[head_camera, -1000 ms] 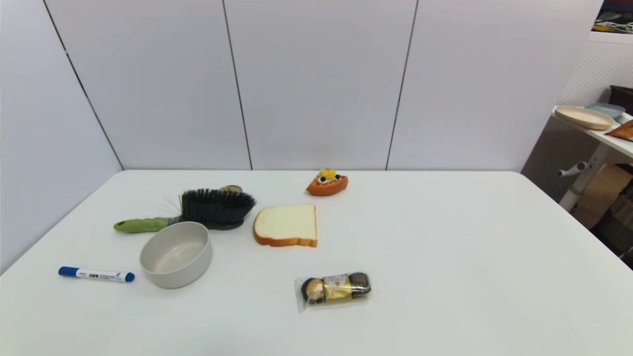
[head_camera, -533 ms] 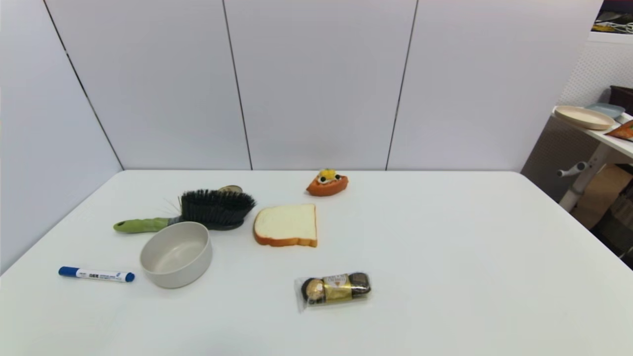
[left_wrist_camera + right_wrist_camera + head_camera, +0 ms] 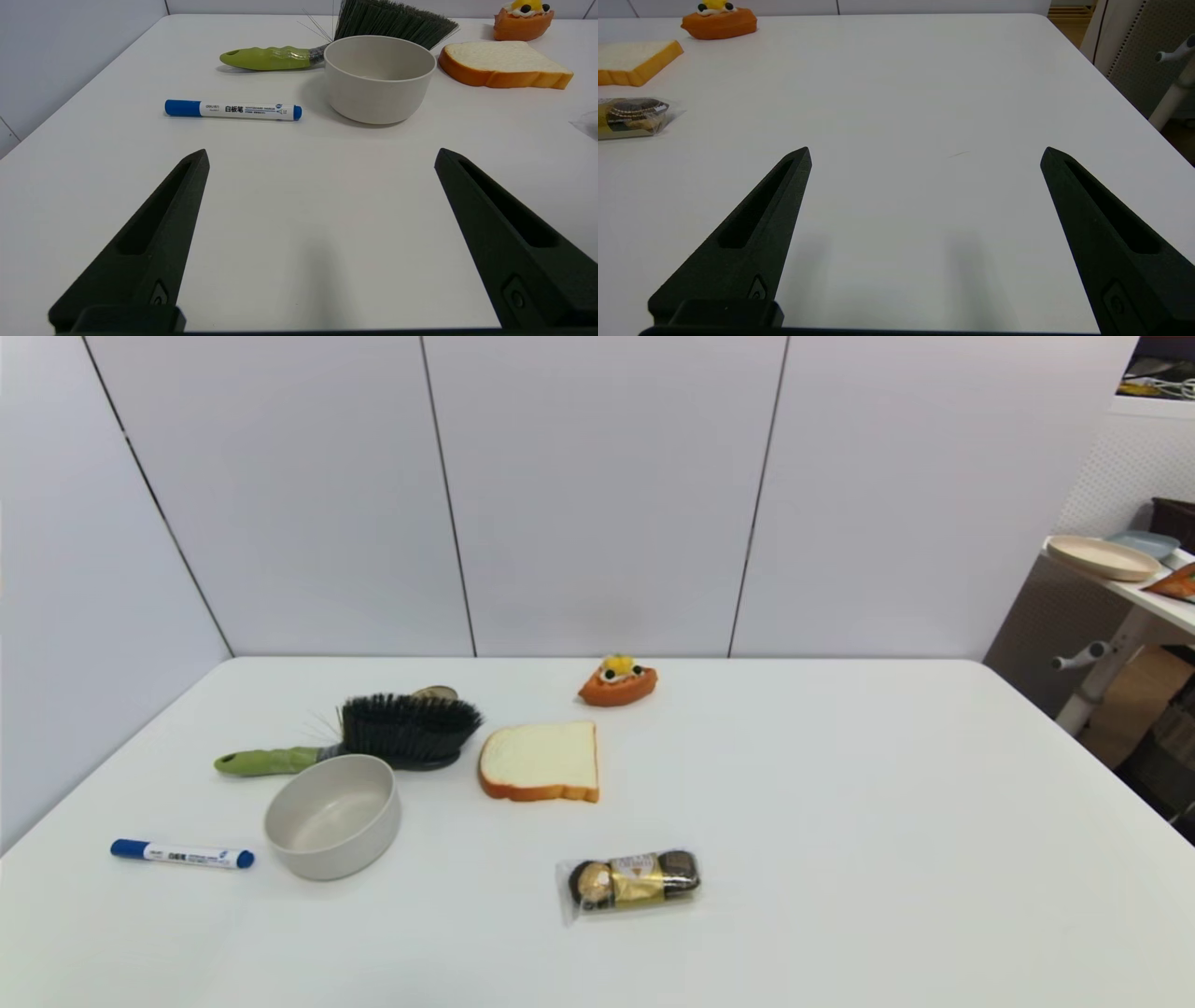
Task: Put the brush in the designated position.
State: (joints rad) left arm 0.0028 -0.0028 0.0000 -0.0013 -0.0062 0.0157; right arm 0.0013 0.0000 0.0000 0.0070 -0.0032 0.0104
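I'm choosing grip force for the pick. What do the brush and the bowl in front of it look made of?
Brush: the lime-green handle looks like glossy moulded plastic, going by its highlights and wavy grip; the black-grey bristles look like stiff synthetic fibre, a few straying outward. Bowl: matte beige, thick even wall, probably plastic or melamine; ceramic can't be ruled out.

Left gripper (image 3: 320, 156), right gripper (image 3: 924, 154): fingers spread wide, apparently parked low.
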